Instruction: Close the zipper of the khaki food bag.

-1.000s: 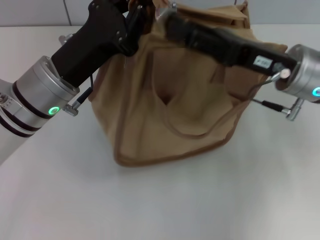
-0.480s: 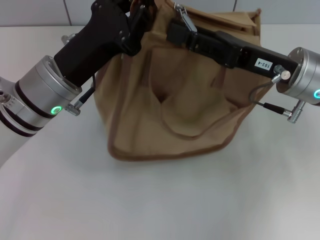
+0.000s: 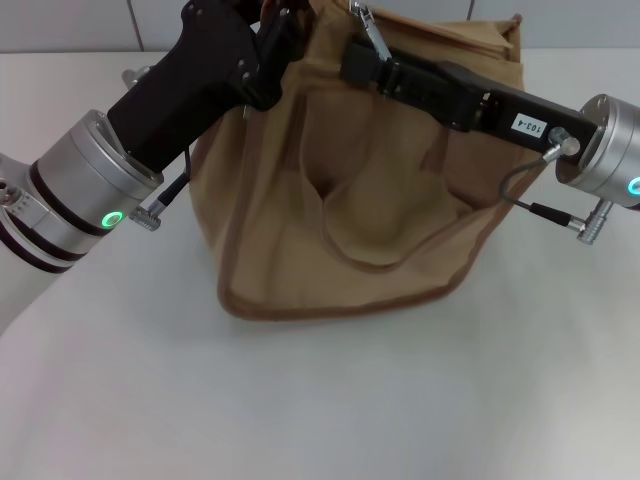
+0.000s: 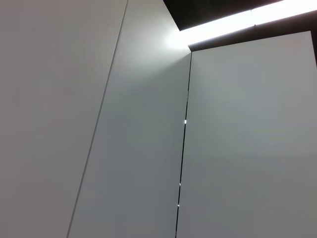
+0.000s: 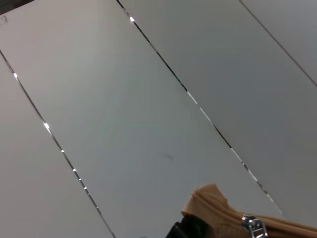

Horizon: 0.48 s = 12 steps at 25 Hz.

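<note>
We can read one marking: a small white label [image 3: 527,126] on the black body of the right arm, close to its silver wrist joint, printed "103-4" and seen upside down from the head view. We find nothing else legible.

light: even, bright overhead | glare: ceiling strip [image 4: 247,20] blown out in left wrist view | shadows: soft, faint under khaki food bag [image 3: 350,190] on surface [image 3: 300,400] | focus: sharp
</note>
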{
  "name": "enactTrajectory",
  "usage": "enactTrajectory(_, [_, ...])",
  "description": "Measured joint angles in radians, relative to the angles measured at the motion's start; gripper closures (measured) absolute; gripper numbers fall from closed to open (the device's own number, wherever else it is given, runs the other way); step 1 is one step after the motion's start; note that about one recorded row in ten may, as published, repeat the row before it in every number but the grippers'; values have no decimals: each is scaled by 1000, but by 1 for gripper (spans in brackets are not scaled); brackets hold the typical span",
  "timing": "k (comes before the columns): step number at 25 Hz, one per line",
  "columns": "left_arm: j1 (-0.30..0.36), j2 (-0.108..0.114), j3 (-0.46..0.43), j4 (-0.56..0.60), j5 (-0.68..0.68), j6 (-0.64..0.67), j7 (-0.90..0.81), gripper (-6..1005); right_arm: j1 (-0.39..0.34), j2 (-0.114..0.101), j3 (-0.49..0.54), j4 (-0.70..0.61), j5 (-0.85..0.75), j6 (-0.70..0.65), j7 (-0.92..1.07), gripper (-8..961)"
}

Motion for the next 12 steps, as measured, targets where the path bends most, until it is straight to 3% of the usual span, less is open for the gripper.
enactTrajectory(12, [7,0,0,0,-2,8,0,912,-9,0,-9,0,40,7,1,420])
